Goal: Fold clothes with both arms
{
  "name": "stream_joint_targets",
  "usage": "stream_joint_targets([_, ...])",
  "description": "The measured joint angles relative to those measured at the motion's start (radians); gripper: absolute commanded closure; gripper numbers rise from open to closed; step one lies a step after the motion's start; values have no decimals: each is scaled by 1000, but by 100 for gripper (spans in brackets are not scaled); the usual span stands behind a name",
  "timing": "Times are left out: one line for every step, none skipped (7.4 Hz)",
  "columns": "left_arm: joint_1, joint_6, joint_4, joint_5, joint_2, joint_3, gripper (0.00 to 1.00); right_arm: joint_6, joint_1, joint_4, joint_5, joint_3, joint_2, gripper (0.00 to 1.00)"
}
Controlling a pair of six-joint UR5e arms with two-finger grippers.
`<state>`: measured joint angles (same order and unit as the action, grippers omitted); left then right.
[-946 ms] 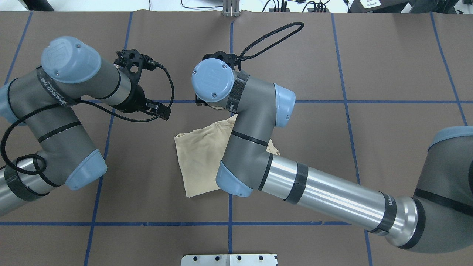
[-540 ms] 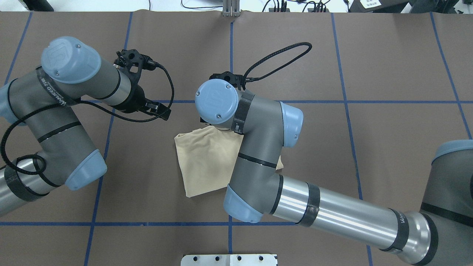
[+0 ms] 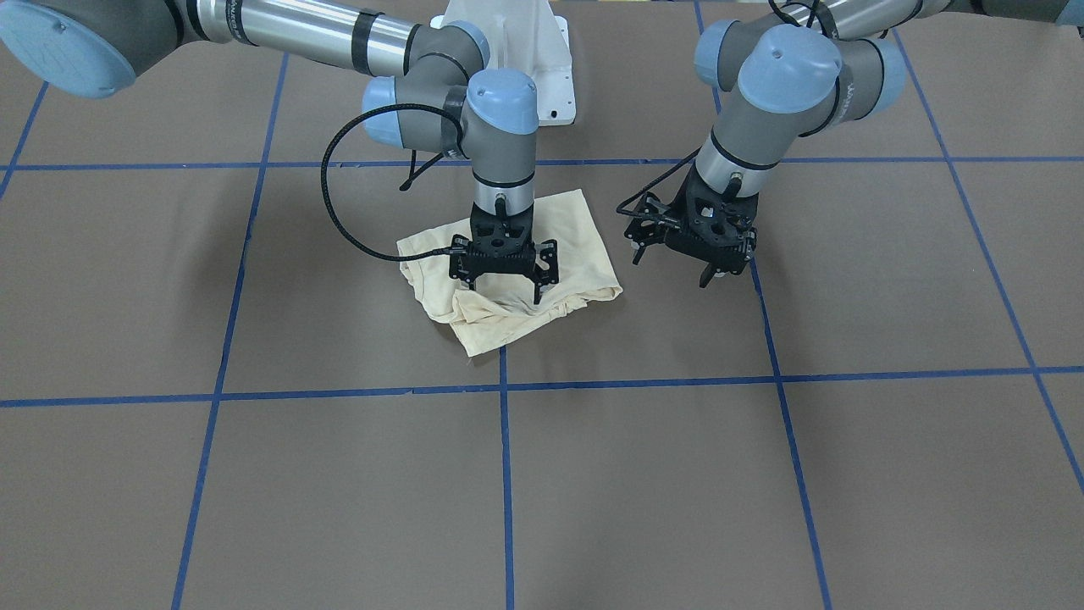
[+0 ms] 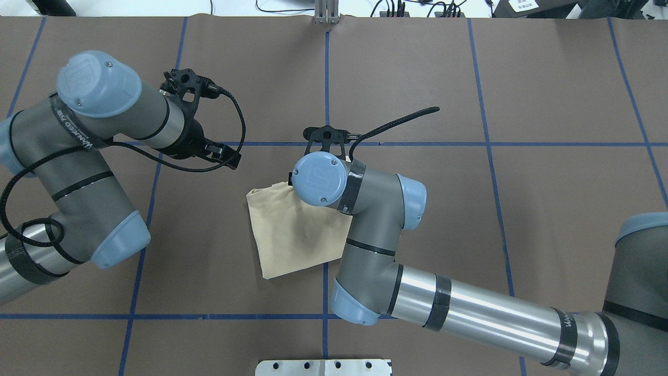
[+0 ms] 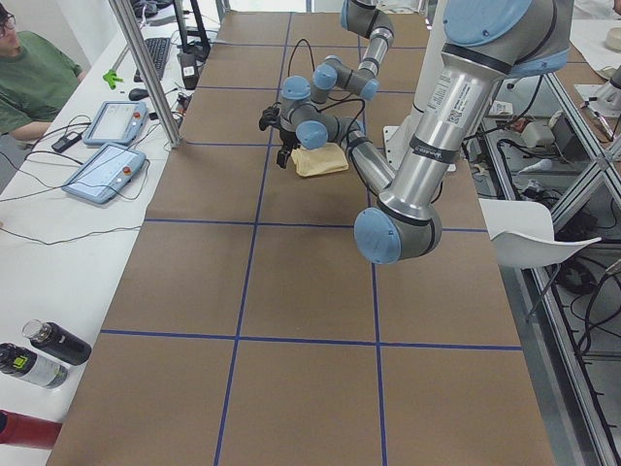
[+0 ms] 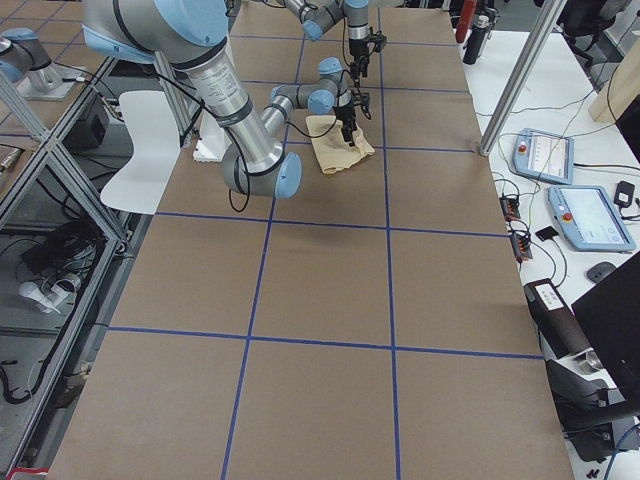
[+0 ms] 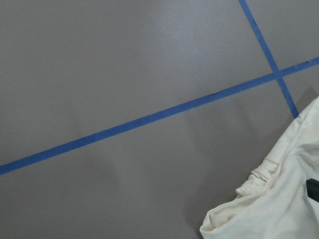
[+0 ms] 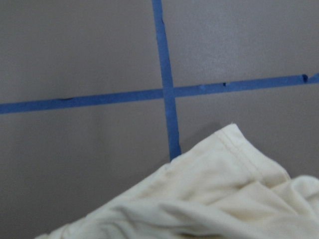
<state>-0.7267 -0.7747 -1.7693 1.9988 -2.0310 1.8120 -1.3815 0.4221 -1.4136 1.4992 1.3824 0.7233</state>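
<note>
The clothes are one pale cream-yellow shirt (image 3: pixel 584 241) lying folded in a rough square (image 4: pixel 292 230) near the table's middle, with rumpled layers at its far edge. My right gripper (image 3: pixel 501 292) points straight down over that far edge, open, one fingertip on each side of a crease and nothing clearly held. In the overhead view its own wrist hides it. My left gripper (image 3: pixel 673 267) hangs open well above the bare table beside the shirt, apart from it (image 4: pixel 227 156). The left wrist view shows a shirt corner (image 7: pixel 279 199) and the right wrist view a hem (image 8: pixel 209 199).
Blue tape lines (image 4: pixel 326 104) divide the brown table cover into squares. The white pedestal base (image 3: pixel 529 51) stands at the robot's side. A metal plate (image 4: pixel 323 367) sits at the near edge. A person (image 5: pixel 29 78), tablets (image 5: pixel 107 170) and bottles (image 5: pixel 49 349) are beyond the far side.
My right arm has drawn back toward the robot's base over the shirt. The shirt's visible outline is about the same. The left arm has not moved.
</note>
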Motion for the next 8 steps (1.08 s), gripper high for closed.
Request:
stream_joint_targets([0, 0, 0, 0, 0, 2, 0, 14, 27, 45, -9, -44, -11, 0])
stream_joint_targets([0, 0, 1, 1, 1, 5, 0, 24, 57, 113, -12, -127, -48, 0])
stream_joint_targets([0, -1, 2, 1, 1, 7, 0, 29, 85, 188, -14, -228, -100, 0])
stream_joint_targets([0, -1, 2, 6, 1, 8, 0, 30, 101, 234, -14, -289, -133, 0])
stream_joint_targets([-1, -1, 2, 16, 2, 8, 0, 29, 110, 254, -14, -313, -148, 0])
stream_joint_targets([-1, -1, 2, 23, 2, 9, 0, 28, 118, 260, -9, -317, -153, 0])
stream_joint_targets([-2, -1, 2, 27, 2, 11, 0, 28, 132, 250, 17, -303, -153, 0])
stream_joint_targets([-4, -1, 3, 28, 3, 13, 0, 30, 159, 206, 88, -263, -144, 0])
